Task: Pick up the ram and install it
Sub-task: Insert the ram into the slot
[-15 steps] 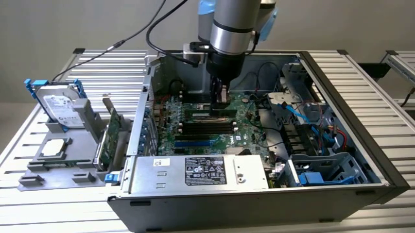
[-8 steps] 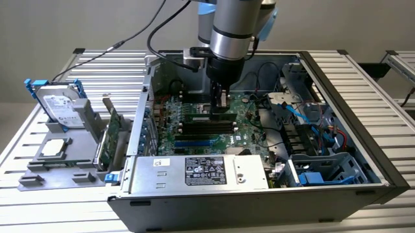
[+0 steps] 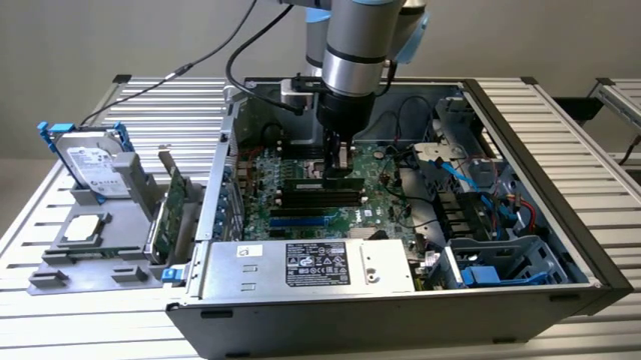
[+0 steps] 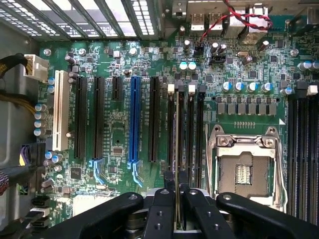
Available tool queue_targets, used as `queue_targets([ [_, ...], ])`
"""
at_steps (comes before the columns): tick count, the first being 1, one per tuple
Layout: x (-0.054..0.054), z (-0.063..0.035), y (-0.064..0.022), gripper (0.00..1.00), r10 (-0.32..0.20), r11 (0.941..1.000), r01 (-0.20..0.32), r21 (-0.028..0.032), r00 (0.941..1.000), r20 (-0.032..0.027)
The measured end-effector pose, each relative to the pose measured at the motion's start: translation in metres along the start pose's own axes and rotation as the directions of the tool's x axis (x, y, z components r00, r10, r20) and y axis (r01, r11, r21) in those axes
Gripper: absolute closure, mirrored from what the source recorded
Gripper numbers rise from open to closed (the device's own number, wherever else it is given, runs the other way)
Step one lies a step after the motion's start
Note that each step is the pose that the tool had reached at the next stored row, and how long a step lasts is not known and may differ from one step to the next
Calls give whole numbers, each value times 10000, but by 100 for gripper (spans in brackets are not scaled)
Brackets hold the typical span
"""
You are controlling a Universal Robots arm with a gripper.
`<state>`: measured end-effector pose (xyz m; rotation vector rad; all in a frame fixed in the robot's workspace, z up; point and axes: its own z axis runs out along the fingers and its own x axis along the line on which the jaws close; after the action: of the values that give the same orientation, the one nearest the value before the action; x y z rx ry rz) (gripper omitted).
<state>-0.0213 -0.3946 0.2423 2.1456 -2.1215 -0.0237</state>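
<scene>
Pinching the ram (image 4: 177, 149) from both sides with the gripper (image 4: 177, 196), fingers (image 4: 164, 204) almost closed on it. Standing on its thin edge, lined up along the black slots (image 4: 201, 134) just beside the socket (image 4: 244, 172). Cannot tell if pushed in.

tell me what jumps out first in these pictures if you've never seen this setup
The big robot arm reaches down into an open computer case in the middle of the exterior view. Its gripper is shut on the ram, a thin stick held edge-on over the black memory slots of the green motherboard. On the exterior view's left, a silver hard drive with blue rails stands in a grey holder.
</scene>
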Motion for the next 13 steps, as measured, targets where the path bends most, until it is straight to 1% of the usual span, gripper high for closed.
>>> queue_targets([
  [1,2,1,-4,86,-2,10000,2,-38,10000,1],
  [2,1,7,-5,86,-2,10000,2,-44,10000,3],
  [5,-2,57,-10,86,-2,10000,2,-45,10000,0],
  [8,-2,62,-10,86,-1,10000,1,-47,10000,-5],
  [10,-3,70,-9,86,-3,10000,3,-42,10000,0],
  [13,-4,83,4,86,1,10000,-1,0,10000,-5],
])
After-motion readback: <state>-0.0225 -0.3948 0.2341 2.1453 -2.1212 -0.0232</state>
